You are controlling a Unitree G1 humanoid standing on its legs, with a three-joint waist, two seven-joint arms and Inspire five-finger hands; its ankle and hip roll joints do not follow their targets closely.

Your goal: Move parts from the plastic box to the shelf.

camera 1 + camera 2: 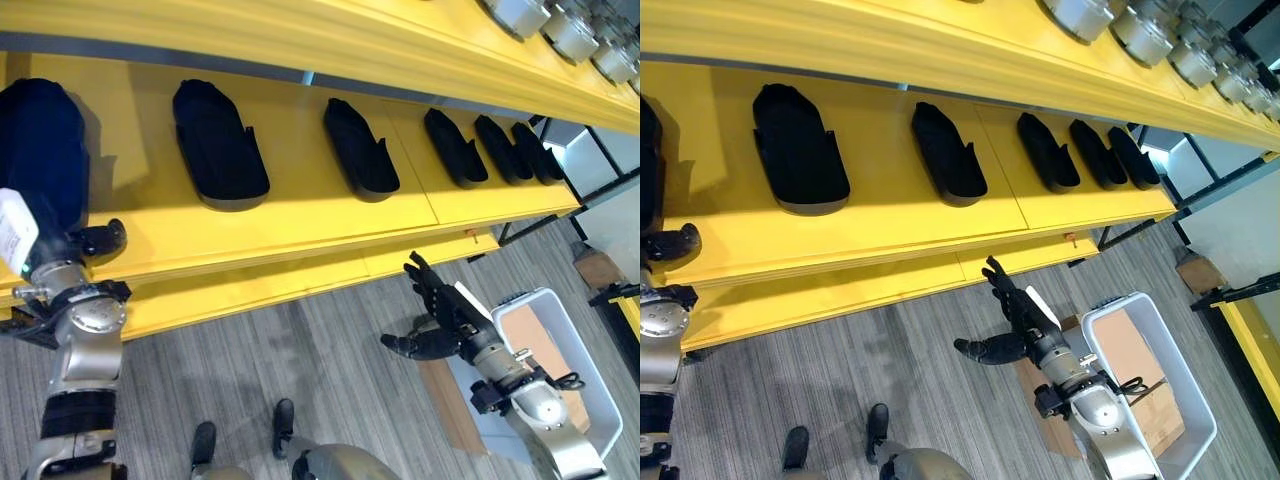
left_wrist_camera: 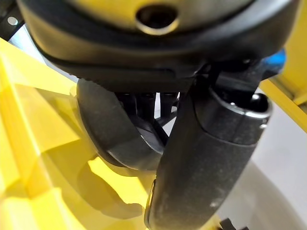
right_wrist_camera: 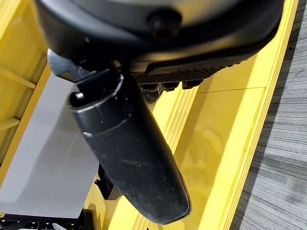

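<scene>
Yellow shelf [image 1: 300, 215] spans our upper frame with black parts [image 1: 218, 145] in a row. Our left hand [image 1: 95, 240] is letting go of one part at far left; our right hand [image 1: 435, 320] is spread above the floor beside the plastic box [image 1: 585, 400] at lower right.

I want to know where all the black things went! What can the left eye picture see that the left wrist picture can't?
Only the left eye view: a row of black parts lying on the yellow shelf, the white plastic box on the floor, and the right hand open above the floor. Only the left wrist view: a curved black part seen close up past the left hand. Both: the yellow shelf and the left hand.
</scene>
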